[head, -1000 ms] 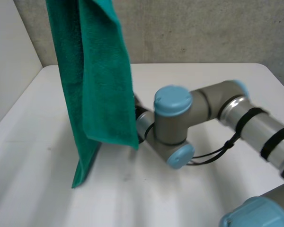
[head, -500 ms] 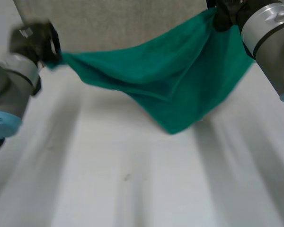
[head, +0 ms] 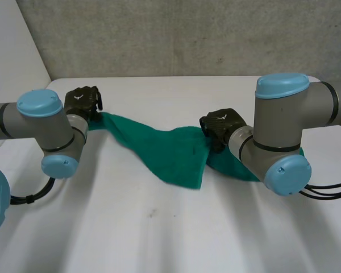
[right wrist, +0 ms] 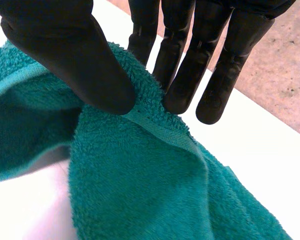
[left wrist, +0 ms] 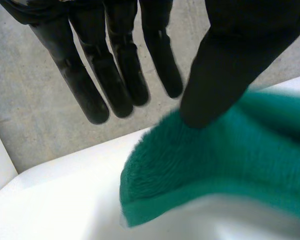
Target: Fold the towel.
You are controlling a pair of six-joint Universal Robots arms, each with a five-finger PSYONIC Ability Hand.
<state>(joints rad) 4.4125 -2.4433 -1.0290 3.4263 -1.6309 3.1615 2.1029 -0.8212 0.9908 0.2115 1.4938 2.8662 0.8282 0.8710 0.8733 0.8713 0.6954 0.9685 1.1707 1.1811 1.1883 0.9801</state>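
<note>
towel (head: 170, 151) green, slack across white table (head: 159, 239) between the hands, concrete wall (head: 187, 34) behind | head view: right arm (head: 281, 114) covers towel's end by right hand (head: 219, 122) | right wrist view: thumb and fingers clamp the hem | left wrist view: left hand (left wrist: 240, 50) fingers straight, apart, thumb tip at towel's corner

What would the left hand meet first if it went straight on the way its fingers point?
Likely the grey concrete wall beyond the white table: the left hand points its straight fingers at it, nothing between. Depth is unclear.
</note>
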